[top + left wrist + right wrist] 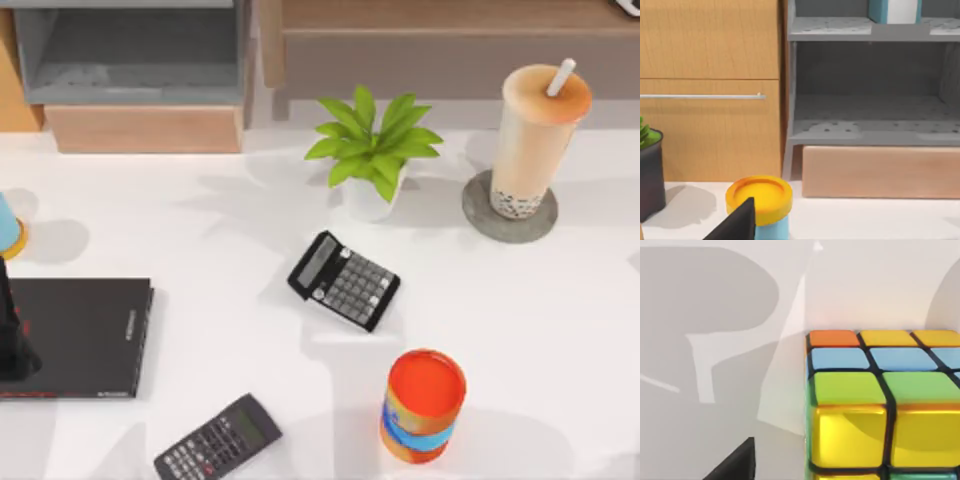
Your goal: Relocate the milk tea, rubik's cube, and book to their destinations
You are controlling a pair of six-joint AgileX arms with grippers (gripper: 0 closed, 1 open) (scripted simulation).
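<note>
The milk tea (535,135) stands upright on the round grey coaster (478,212) at the back right of the table. Close in the right wrist view is the rubik's cube (880,405), resting on the white table just beside a dark part of my right gripper (735,462). In the left wrist view the teal-blue book (892,10) stands on the upper board of the grey shelf (870,130). My left arm (12,340) hangs over the left end of the thin black book (85,335); a dark part of my left gripper (737,225) shows too.
A potted plant (370,150) stands at mid back. One calculator (343,280) lies at the centre and another (218,440) at the front left. An orange can (424,403) stands at the front. A yellow-lidded blue tub (760,200) sits at the far left.
</note>
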